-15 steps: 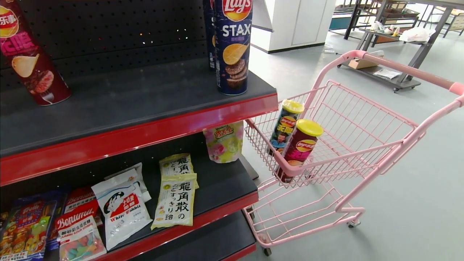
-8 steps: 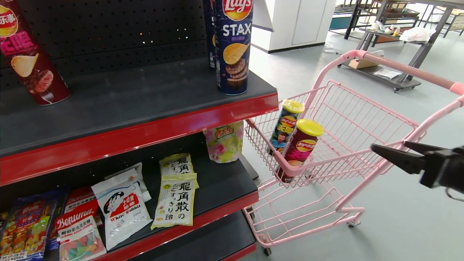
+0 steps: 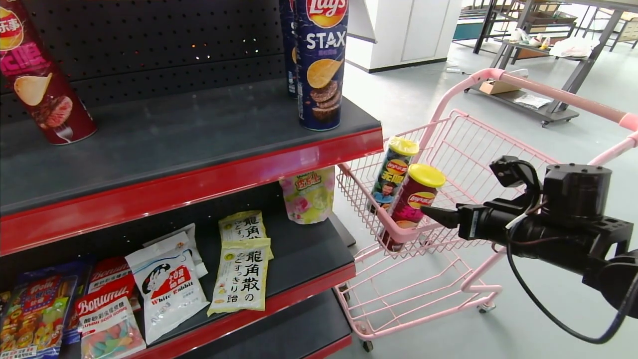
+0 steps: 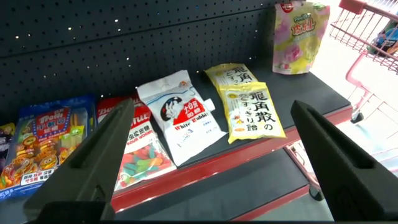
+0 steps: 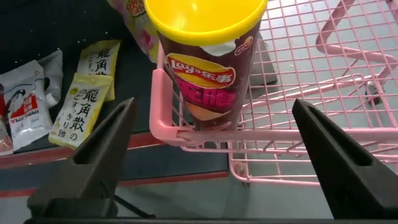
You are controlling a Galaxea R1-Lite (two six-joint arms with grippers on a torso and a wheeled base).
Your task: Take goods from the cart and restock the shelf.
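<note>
Right gripper [image 5: 212,104] facing a maroon chip can [image 5: 208,68] in the pink cart [image 5: 186,134].
Its fingers were spread wide, clear of the can, which stood yellow-lidded in the basket's corner; candy packets [image 5: 81,106] lay on the dark shelf [image 5: 127,78] beside the cart.

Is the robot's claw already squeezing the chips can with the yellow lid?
No, the right gripper is open wide, with its fingers still short of the maroon chips can in the pink cart, not touching it.
</note>
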